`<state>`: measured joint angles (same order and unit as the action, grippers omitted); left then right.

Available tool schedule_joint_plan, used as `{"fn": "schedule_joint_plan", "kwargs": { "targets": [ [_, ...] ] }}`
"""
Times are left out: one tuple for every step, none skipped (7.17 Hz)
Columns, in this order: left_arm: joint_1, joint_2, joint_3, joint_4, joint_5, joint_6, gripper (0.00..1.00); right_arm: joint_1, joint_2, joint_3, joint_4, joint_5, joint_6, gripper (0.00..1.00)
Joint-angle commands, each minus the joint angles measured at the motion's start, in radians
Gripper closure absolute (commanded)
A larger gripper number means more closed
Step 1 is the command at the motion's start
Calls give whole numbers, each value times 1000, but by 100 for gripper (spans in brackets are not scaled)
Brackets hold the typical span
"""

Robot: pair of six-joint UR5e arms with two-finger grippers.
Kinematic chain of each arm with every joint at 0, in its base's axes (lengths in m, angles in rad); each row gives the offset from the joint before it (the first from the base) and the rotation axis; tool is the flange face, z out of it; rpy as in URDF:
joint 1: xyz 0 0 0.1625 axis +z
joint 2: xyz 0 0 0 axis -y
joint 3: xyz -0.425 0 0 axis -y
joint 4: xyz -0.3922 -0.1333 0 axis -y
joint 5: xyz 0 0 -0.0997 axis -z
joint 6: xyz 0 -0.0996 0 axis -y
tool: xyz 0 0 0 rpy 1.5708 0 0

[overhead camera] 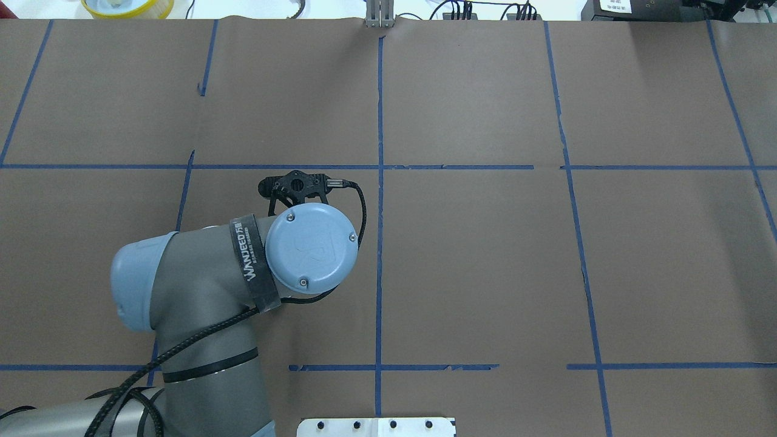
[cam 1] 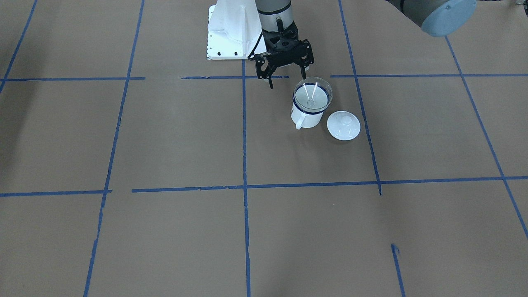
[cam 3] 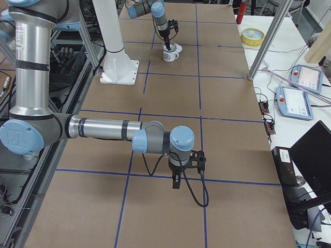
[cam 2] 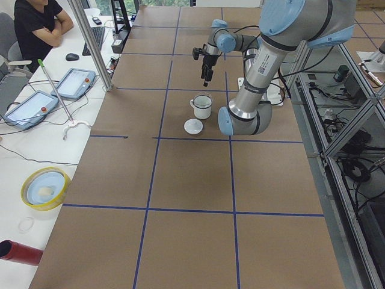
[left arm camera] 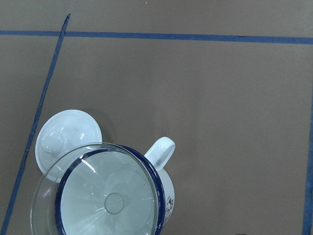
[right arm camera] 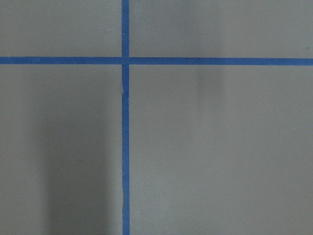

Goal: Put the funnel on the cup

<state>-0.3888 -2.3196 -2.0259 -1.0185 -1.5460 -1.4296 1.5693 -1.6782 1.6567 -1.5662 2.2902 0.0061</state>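
Observation:
The clear funnel (cam 1: 312,94) sits in the mouth of the white mug (cam 1: 306,119) with the dark blue rim, handle toward the camera. In the left wrist view the funnel (left arm camera: 98,196) fills the mug's (left arm camera: 166,198) mouth at the lower left. My left gripper (cam 1: 287,81) is open and empty. It hangs just above and beside the mug, on the robot's side, touching nothing. My right gripper (cam 3: 177,178) shows only in the exterior right view, well above bare table far from the mug. It is open.
A round white knobbed lid (cam 1: 343,125) lies flat on the table right beside the mug; it also shows in the left wrist view (left arm camera: 68,139). The white robot base plate (cam 1: 225,49) stands behind the gripper. Blue tape lines cross the brown table.

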Motion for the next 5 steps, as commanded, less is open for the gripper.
{"fn": "schedule_joint_plan", "kwargs": {
  "targets": [
    [-165,-1,-79,-3,-131,126,0,0,0,0,0,0,0,0],
    [-274,0,-77,-17,-205,279,0,0,0,0,0,0,0,0],
    [-385,26,-70,-97,-250,407,0,0,0,0,0,0,0,0],
    [-506,131,-65,-249,-357,516,0,0,0,0,0,0,0,0],
    [-592,243,-30,-426,-462,606,0,0,0,0,0,0,0,0]
  ]
}}
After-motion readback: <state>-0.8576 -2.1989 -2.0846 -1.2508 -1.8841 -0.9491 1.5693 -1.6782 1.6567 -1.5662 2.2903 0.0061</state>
